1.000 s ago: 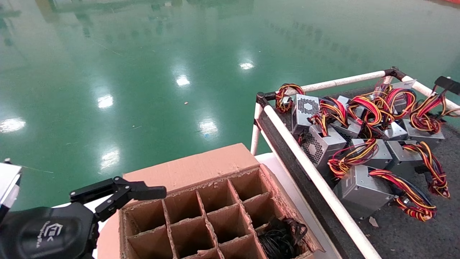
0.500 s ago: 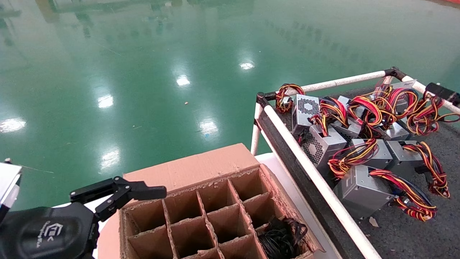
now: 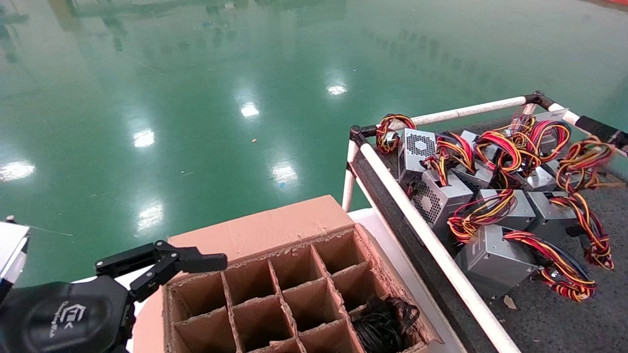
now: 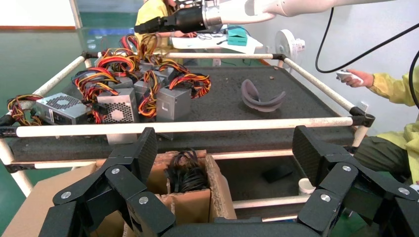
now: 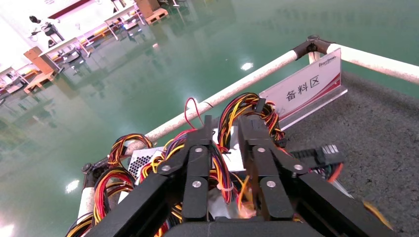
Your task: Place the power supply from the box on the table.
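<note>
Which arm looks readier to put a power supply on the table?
Right: its gripper is letting go of a power supply's wires above the table; the left gripper hangs open beside the box.

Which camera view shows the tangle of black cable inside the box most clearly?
The head view: it looks down into the box, and the black cable fills one cell on the table side. The left wrist view shows only its top above the cardboard. The right wrist view does not show it.
</note>
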Robot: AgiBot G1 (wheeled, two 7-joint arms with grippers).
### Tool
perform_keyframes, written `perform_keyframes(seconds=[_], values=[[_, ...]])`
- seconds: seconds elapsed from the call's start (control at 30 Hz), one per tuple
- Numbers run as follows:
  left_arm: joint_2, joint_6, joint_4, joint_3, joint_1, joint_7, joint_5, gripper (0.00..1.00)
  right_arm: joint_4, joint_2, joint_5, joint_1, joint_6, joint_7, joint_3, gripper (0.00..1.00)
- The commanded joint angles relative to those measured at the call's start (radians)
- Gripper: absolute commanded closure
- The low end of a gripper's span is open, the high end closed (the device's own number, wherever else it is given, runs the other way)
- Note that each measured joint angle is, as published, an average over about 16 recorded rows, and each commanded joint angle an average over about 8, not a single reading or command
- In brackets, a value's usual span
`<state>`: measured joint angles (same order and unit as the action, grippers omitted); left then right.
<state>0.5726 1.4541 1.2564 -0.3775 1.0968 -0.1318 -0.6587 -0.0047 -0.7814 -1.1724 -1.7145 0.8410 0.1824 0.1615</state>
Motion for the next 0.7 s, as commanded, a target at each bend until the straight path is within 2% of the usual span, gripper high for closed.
perform_keyframes(seconds=[0.03, 0.47, 0.7], values=[[0.0, 0.0, 0.0, 0.0, 0.0, 0.0, 0.0, 0.0, 0.0, 0.0, 0.0, 0.0, 0.0, 0.0, 0.0, 0.0], [0.0, 0.0, 0.0, 0.0, 0.0, 0.0, 0.0, 0.0, 0.003, 0.004, 0.002, 0.002, 0.004, -0.001, -0.001, 0.0], [0.0, 0.0, 0.0, 0.0, 0.0, 0.0, 0.0, 0.0, 0.006, 0.031, -0.009, -0.011, 0.032, 0.013, 0.006, 0.0]])
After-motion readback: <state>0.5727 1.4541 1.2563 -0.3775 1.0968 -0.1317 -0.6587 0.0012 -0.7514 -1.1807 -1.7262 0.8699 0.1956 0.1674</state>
